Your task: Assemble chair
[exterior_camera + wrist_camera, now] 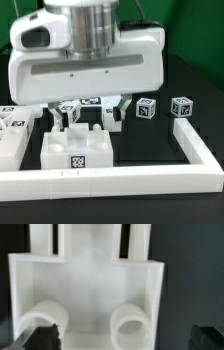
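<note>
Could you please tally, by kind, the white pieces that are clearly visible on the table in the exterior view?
Small tagged cubes: 2
Notched block: 1
Tagged slab at the exterior view's left edge: 1
Border rail: 1
Total: 5, leaving out the partly hidden pieces behind the gripper.

A robotics lab: robot arm (90, 55) over a black table (150, 135) with tag-marked parts (76, 150).

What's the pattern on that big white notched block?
A black-and-white square tag on the white notched plastic block, seen best in the exterior view.
</note>
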`<state>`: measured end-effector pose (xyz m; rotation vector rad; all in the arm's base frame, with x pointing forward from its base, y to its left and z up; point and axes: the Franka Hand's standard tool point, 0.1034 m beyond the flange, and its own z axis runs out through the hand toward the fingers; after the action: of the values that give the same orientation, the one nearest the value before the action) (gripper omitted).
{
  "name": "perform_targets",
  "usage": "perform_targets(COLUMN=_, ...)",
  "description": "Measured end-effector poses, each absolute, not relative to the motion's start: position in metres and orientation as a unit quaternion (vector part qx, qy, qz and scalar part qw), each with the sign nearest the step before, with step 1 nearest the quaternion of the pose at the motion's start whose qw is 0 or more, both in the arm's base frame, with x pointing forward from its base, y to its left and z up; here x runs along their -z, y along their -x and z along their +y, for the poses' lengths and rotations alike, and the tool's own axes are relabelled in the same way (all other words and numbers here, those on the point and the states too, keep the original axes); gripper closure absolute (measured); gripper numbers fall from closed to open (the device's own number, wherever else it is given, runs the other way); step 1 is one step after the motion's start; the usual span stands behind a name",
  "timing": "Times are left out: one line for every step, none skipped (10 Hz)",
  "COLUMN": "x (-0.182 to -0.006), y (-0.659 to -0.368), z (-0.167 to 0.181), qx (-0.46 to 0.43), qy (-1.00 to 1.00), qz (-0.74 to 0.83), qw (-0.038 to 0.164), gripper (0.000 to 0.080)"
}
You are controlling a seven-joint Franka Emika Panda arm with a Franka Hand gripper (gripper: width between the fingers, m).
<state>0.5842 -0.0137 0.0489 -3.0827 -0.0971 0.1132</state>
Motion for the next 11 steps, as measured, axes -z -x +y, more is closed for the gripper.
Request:
perform_targets(x=-0.038, y=-0.580, z=-0.008, qx=-0.035, qy=0.999, qz=-0.029, qw=0.027, gripper=0.0149)
perform_targets(x=-0.031, y=-0.575, z=-0.001, qx=-0.039, qy=0.998, qz=-0.031, qw=0.027, gripper=0.0149)
perform_targets(x=-0.025, y=-0.572, z=0.004, qx=-0.040, qy=0.998, qz=-0.035, qw=0.027, gripper=0.0149)
perform_targets(x=-0.020, y=-0.571, z=0.005, qx=-0.042, qy=0.998, qz=-0.038, qw=0.027, gripper=0.0149)
perform_targets(x=-0.018, y=-0.571, z=0.004, qx=-0.043, qy=0.998, qz=-0.043, qw=0.027, gripper=0.0149)
perform_targets(x=-0.016, y=-0.570, z=0.004, qx=-0.045, qy=0.998, qz=-0.045, qw=0.027, gripper=0.0149)
perform_targets(x=-0.015, y=-0.570, z=0.004, qx=-0.045, qy=0.998, qz=-0.045, qw=0.027, gripper=0.0149)
perform_targets(x=-0.015, y=-0.570, z=0.004, qx=-0.045, qy=0.998, qz=-0.045, qw=0.028, gripper=0.0271)
perform_targets(x=-0.015, y=-0.570, z=0.004, qx=-0.045, qy=0.998, qz=-0.045, qw=0.028, gripper=0.0411)
perform_targets(x=-0.015, y=-0.570, z=0.004, qx=-0.045, qy=0.998, qz=-0.045, qw=0.028, gripper=0.0545)
perform_targets(x=-0.015, y=-0.570, z=0.005, qx=-0.045, qy=0.998, qz=-0.045, qw=0.028, gripper=0.0545)
